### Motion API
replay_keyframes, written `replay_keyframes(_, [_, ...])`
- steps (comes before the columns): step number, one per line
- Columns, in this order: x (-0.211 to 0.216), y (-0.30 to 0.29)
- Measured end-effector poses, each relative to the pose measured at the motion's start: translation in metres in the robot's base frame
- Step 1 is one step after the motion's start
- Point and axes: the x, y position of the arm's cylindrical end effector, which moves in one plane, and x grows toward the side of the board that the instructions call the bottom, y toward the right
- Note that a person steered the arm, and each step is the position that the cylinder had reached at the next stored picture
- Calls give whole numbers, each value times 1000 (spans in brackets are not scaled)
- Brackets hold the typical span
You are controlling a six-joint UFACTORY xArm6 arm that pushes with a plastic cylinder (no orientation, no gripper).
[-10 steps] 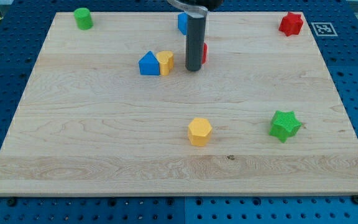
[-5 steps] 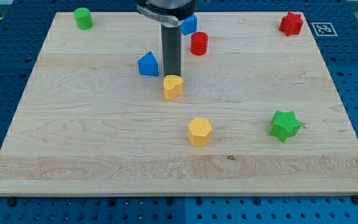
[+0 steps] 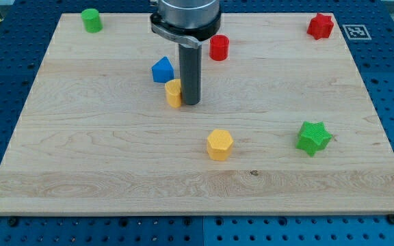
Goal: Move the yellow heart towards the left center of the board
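Note:
The yellow heart lies on the wooden board a little left of centre, just below the blue block. My tip touches the heart's right side and hides part of it. The rod rises from there to the view's top.
A red cylinder stands right of the rod. A yellow hexagon lies below centre. A green star is at the right, a red star at the top right, a green cylinder at the top left.
My tip went from behind the yellow heart to its right side. The heart slid left, closer under the blue block. A second blue block at the top is now hidden.

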Motion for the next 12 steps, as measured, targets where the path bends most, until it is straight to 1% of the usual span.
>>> replay_keyframes(1, [18, -7])
replay_keyframes(2, [13, -3])
replay_keyframes(3, [3, 46])
replay_keyframes(4, [1, 51])
replay_keyframes(5, [1, 3])
replay_keyframes(6, [1, -62])
replay_keyframes(7, [-1, -24])
replay_keyframes(8, [-10, 37])
replay_keyframes(9, [-18, -8])
replay_keyframes(10, [-16, -65])
replay_keyframes(11, [-16, -68])
replay_keyframes(12, [-26, -26])
